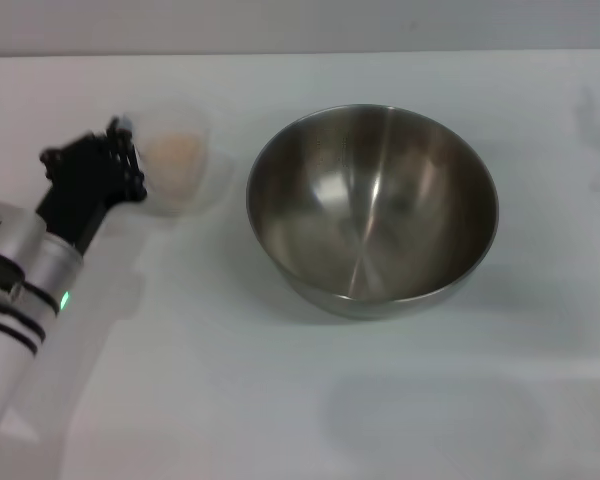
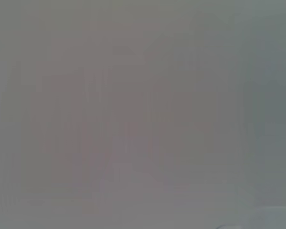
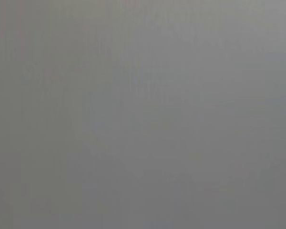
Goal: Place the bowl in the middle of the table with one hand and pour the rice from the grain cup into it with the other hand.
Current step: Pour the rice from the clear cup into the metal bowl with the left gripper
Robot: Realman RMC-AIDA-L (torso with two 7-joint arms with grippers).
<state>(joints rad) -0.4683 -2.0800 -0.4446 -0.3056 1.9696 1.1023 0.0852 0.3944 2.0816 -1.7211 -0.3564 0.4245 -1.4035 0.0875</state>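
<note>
The steel bowl (image 1: 372,208) stands upright and empty near the middle of the white table (image 1: 280,400). The transparent grain cup (image 1: 180,158) is held in my left gripper, above the table to the bowl's left, with pale beige rice (image 1: 175,152) inside it. My left gripper (image 1: 128,160) is at the cup's left side, by its handle; its black fingers reach the cup's edge. My right gripper is out of view. Both wrist views show only blank grey.
The table's far edge (image 1: 300,54) runs along the top of the head view. My left arm (image 1: 25,290) comes in from the lower left.
</note>
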